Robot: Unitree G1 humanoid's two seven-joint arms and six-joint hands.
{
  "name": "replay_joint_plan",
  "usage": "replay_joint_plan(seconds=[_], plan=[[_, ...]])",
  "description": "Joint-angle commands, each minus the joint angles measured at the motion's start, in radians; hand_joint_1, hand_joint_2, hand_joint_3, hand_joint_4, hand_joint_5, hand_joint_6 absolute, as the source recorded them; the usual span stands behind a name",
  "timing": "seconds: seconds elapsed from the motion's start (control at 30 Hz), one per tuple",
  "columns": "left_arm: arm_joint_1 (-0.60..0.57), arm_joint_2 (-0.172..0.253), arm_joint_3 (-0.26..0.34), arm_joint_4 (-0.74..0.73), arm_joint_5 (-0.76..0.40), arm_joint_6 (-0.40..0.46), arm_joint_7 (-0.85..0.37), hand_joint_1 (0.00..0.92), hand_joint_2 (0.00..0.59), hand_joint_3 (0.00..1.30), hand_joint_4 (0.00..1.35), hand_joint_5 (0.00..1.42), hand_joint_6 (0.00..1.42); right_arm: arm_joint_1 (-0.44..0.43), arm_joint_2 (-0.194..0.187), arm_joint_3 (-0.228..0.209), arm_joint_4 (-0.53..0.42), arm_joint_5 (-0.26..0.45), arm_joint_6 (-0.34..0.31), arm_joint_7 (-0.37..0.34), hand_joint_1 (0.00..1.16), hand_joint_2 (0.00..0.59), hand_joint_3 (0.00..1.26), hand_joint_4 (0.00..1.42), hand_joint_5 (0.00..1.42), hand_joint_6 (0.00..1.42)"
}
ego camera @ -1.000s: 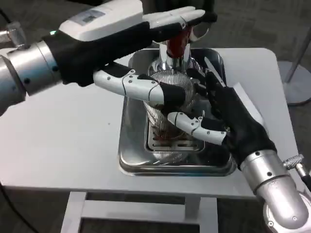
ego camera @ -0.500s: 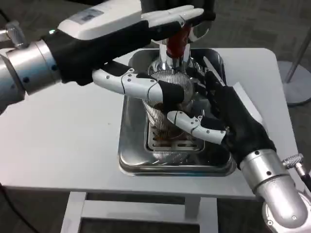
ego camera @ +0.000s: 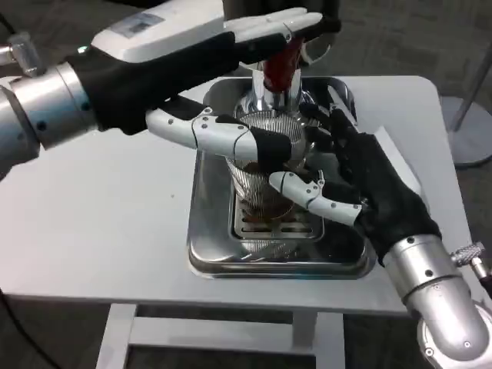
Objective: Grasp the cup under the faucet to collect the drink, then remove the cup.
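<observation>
Under the faucet (ego camera: 278, 73), right hand (ego camera: 361, 181) is open near the cup (ego camera: 261, 181); left hand (ego camera: 207, 92) fingers spread over the faucet.

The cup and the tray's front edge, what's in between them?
In the head view, a slotted drain grate lies between the ribbed clear cup and the front rim of the steel drip tray. The cup stands on it.

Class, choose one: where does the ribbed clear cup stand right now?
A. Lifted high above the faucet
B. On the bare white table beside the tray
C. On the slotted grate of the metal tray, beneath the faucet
C: the cup stands on the tray grate under the faucet, with the right robot hand open beside it.
</observation>
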Motion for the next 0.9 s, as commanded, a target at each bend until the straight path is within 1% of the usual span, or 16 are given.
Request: replay_joint_plan(seconds=[0.03,0.9], plan=[[0.063,0.033,-0.053,0.036,0.096,0.013,-0.060,0.000,0.084,0.08,0.00,0.06,0.21,0.001,-0.002,-0.009,-0.004,0.004,-0.023,-0.007,0.77,0.258,0.03,0.10,0.17,0.33],[0.064,0.034,-0.067,-0.024,0.132,0.024,-0.058,0.000,0.083,0.08,0.00,0.05,0.20,0.027,-0.011,-0.028,-0.036,0.017,-0.019,0.001,0.77,0.272,0.03,0.10,0.17,0.32]])
